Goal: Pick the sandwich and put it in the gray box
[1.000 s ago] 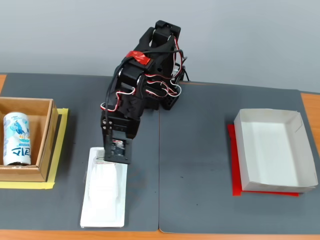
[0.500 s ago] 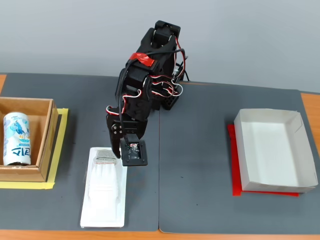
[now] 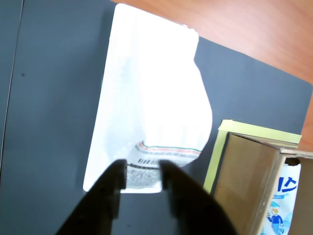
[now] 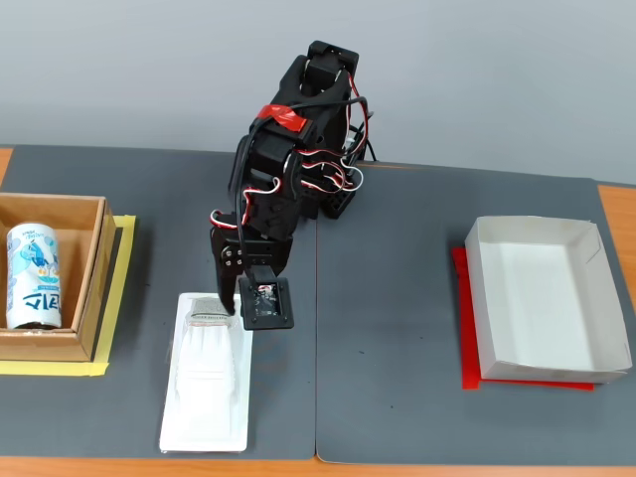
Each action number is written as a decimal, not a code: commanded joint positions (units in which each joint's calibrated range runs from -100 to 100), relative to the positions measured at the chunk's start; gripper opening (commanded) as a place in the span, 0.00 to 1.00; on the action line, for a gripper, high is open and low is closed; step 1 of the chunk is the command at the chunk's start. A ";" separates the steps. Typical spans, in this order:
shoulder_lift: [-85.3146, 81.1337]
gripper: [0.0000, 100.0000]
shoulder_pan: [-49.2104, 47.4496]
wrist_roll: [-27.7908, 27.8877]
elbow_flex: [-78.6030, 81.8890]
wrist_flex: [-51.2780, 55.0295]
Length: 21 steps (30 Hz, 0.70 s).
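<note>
The sandwich point(image 4: 207, 373) is a long flat white packet lying lengthwise on the dark mat near the front edge, its grey label toward the arm. In the wrist view the sandwich point(image 3: 151, 98) fills the middle, and my gripper point(image 3: 143, 169) hovers over its label end. The two dark fingers stand a little apart, with the label showing in the gap. In the fixed view my gripper point(image 4: 238, 310) points down at the packet's far right corner, nearly shut and holding nothing. The gray box point(image 4: 477, 298) sits empty at the right, well away from the arm.
A brown cardboard box point(image 4: 89, 268) on yellow tape at the left holds a white-and-blue can point(image 4: 33, 275); the cardboard box point(image 3: 244, 186) lies close beside the packet in the wrist view. A red sheet point(image 4: 462, 328) lies under the gray box. The arm's base stands at the mat's back middle.
A second ago the gripper covered the packet's label end. It has since shifted right and turned, uncovering the label. Nothing has moved in the last half second.
</note>
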 commanded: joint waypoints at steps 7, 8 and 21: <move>-1.27 0.40 3.03 0.53 -0.94 0.23; -1.10 0.40 3.18 1.00 -0.94 0.23; 0.08 0.41 3.63 1.00 -0.31 -0.55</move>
